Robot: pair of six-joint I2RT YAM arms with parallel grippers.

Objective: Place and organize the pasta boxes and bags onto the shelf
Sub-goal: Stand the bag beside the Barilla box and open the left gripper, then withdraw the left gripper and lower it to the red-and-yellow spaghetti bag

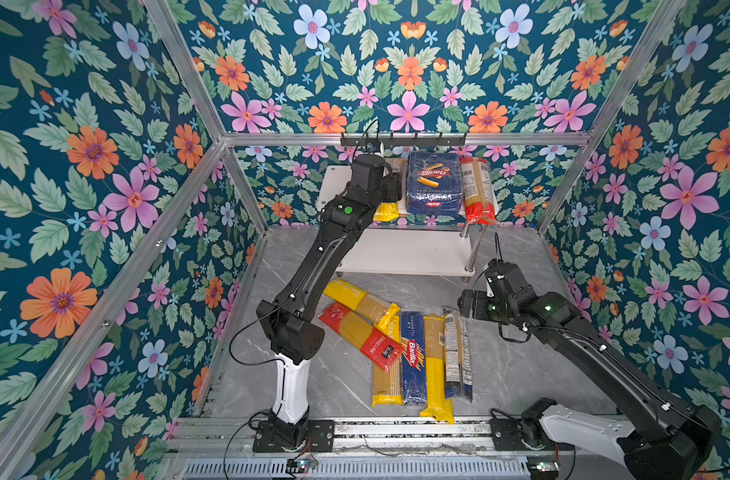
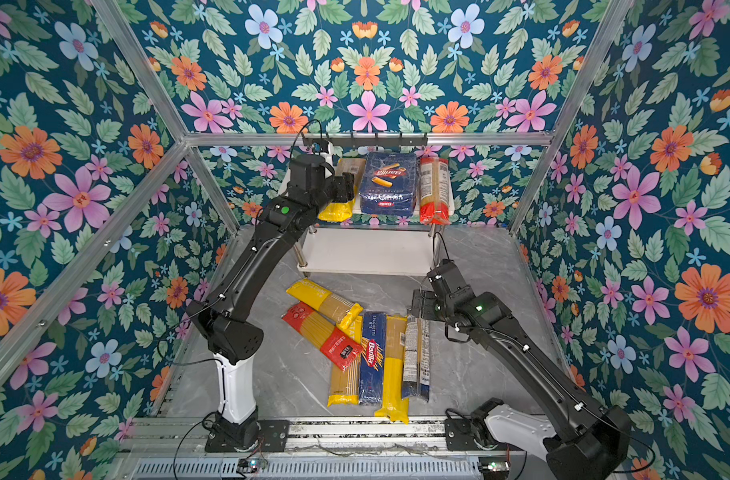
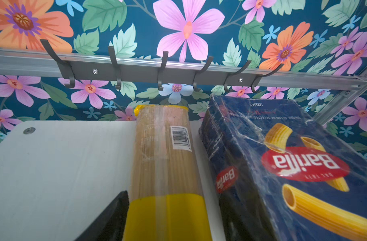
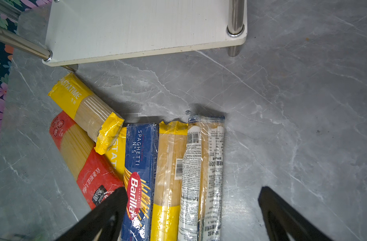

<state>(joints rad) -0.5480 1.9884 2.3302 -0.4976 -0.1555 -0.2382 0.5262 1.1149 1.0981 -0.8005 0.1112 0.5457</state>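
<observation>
In a top view the left gripper (image 1: 390,192) is over the top board of the small white two-tier metal-post shelf (image 1: 332,187). Left wrist view: a clear yellow-ended spaghetti bag (image 3: 166,167) lies there, seemingly being placed; whether the fingers (image 3: 109,217) clamp it I cannot tell. Right wrist view: the right gripper (image 4: 193,189), fingers (image 4: 107,212) wide apart, hangs above spaghetti packs (image 4: 170,167) on the grey marble table (image 4: 293,104), so grasping one should come next.
</observation>
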